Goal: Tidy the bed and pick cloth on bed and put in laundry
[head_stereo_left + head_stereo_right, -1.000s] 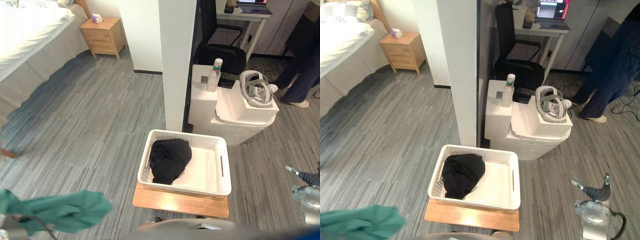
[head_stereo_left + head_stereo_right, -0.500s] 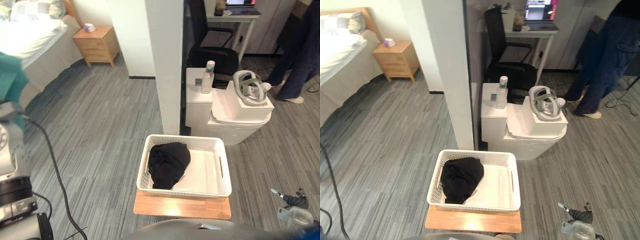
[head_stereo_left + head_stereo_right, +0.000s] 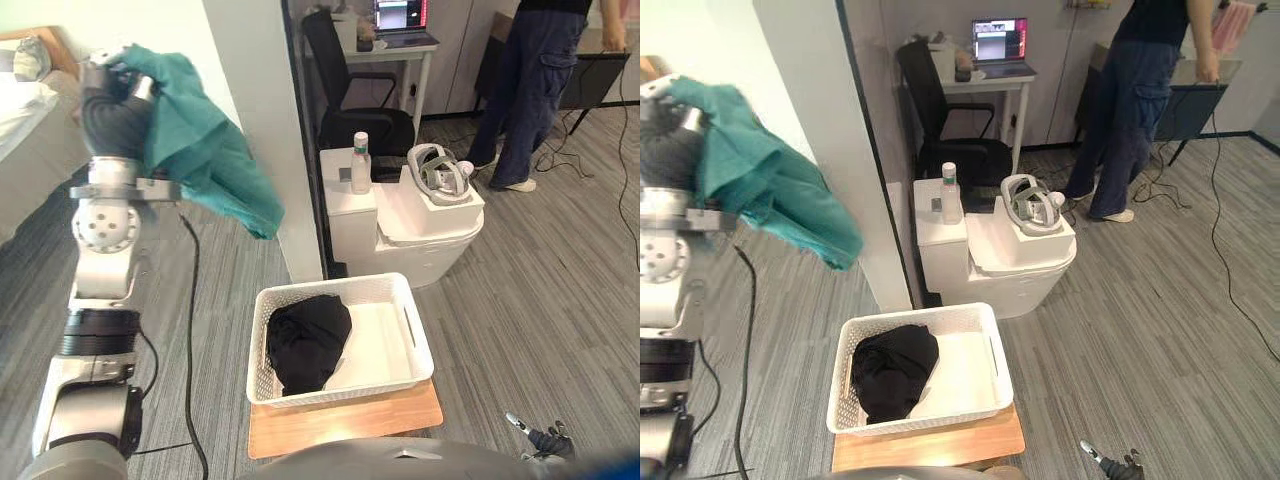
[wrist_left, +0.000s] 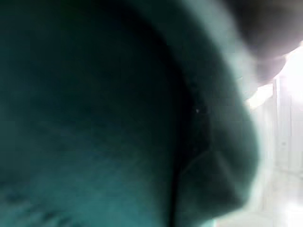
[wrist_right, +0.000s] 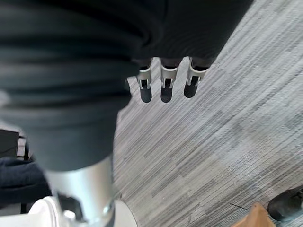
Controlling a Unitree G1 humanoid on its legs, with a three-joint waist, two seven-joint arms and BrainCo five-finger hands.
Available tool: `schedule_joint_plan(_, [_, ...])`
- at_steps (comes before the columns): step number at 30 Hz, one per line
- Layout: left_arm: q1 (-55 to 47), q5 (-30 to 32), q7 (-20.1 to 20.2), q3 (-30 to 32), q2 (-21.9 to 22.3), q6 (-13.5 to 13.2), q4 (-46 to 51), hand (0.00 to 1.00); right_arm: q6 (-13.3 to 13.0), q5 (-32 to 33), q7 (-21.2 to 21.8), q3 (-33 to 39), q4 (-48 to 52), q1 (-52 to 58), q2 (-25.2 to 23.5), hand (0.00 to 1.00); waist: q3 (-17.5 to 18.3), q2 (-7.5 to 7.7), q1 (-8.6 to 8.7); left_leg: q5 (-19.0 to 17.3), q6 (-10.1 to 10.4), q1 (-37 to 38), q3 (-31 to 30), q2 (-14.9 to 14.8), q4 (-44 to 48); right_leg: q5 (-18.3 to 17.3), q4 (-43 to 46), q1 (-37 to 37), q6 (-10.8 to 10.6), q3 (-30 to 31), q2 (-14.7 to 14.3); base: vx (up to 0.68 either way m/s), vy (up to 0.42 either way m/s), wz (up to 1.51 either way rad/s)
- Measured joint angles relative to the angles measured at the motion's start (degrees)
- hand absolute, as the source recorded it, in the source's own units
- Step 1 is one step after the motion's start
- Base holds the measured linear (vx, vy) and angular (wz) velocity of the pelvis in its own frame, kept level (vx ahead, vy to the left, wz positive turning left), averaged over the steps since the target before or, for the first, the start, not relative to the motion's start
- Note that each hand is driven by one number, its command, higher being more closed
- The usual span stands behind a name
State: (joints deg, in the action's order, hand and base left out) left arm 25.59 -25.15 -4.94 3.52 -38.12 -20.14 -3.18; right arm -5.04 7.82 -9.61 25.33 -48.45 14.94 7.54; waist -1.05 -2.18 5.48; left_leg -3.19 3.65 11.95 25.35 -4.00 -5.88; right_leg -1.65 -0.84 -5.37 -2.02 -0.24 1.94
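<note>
Left hand: the left hand [image 3: 112, 100] is up at the top of its upright arm, fingers curled over and clamped on the teal cloth [image 3: 205, 145].
Teal cloth: it is bunched over the top of the left hand and hangs down beside it in loose folds, in the air, clear of the floor. Its lowest corner hangs in front of the white pillar [image 3: 270, 120], higher than the laundry basket [image 3: 345, 387] and off its back left corner. The left wrist view looks straight into its folds.
Right hand: the right hand [image 5: 164, 78] is low over the grey striped floor [image 3: 520, 300], well to the right of the basket, fingers [image 5: 144, 90] straight, side by side, holding nothing.
Laundry basket: white, with perforated walls, it sits on a wooden board [image 3: 345, 425] and reaches almost to the board's left and right edges.
Black cloth: a black cloth [image 3: 308, 342] lies crumpled in the basket's left half, against the left wall; the right half shows bare white bottom.
Behind the basket: a white unit [image 3: 400, 225] stands just right of the pillar, with a bottle [image 3: 360, 163] near its back left corner and a headset [image 3: 437, 168] on its right part.
Further back: a black chair [image 3: 350, 90], and a person [image 3: 525, 80] standing.
</note>
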Motion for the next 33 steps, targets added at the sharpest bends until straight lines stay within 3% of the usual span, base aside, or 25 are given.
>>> schedule_joint_plan(4, [2.86, -0.25, 1.3, -1.78, 1.64, 0.23, 0.06, 1.0, -0.5, -0.06, -0.52, 0.01, -0.07, -0.17, -0.2, 0.0, 0.0, 0.0, 0.08, 0.02, -0.03, 0.07, 0.26, 0.02, 0.0, 0.05, 0.0, 0.01, -0.02, 0.2, 0.0, -0.01, -0.012, -0.02])
schedule_joint_plan(8, [4.42, -1.3, 3.7, -6.27, 2.46, 2.52, 1.35, 1.0, -0.5, -0.16, -0.81, -0.03, -0.82, -1.41, -0.23, 0.0, -0.01, -0.01, 0.2, 0.02, -0.04, 0.06, 0.28, 0.07, 0.02, 0.05, -0.01, 0.02, -0.02, 0.25, 0.01, 0.0, 0.0, 0.0])
schedule_joint_plan(11, [5.03, -1.27, 5.03, -10.37, 5.66, 4.6, 5.5, 1.0, -0.48, -0.18, -0.82, -0.17, -1.29, -2.34, -0.39, 0.0, -0.03, -0.1, 0.2, 0.02, -0.04, 0.08, 0.26, 0.14, 0.02, 0.05, -0.01, 0.02, -0.02, 0.25, 0.05, 0.0, 0.0, 0.0])
schedule_joint_plan(17, [6.39, -5.07, 7.12, -15.72, 11.77, 11.26, 6.72, 1.0, -0.46, -0.2, -1.61, -2.14, -2.65, -3.83, -0.45, 0.0, -0.28, -0.53, 0.7, 0.04, -0.06, 0.09, 0.1, 0.18, 0.01, 0.05, -0.01, 0.01, -0.02, 0.26, 0.07, -0.04, -0.022, 0.01])
schedule_joint_plan(24, [3.77, -3.31, 7.45, -18.01, 17.97, 15.46, 6.2, 1.0, -0.29, -0.18, -2.01, -4.07, -4.2, -3.81, -0.7, 0.0, -0.43, -0.45, 1.48, 0.09, -0.14, 0.23, 0.31, 0.17, 0.0, 0.05, 0.0, 0.01, -0.02, 0.6, 0.02, -0.02, -0.014, -0.02])
schedule_joint_plan(33, [-5.3, 6.29, 7.56, -19.49, 21.36, 16.31, 1.35, 1.0, 0.32, -0.18, -1.95, -4.04, -4.89, -1.63, -2.06, 0.0, -1.55, 0.51, 1.42, 0.09, -0.14, 0.39, 0.47, 0.18, -0.02, 0.07, 0.0, -0.05, -0.05, 0.67, 0.0, 0.0, -0.001, -0.01])
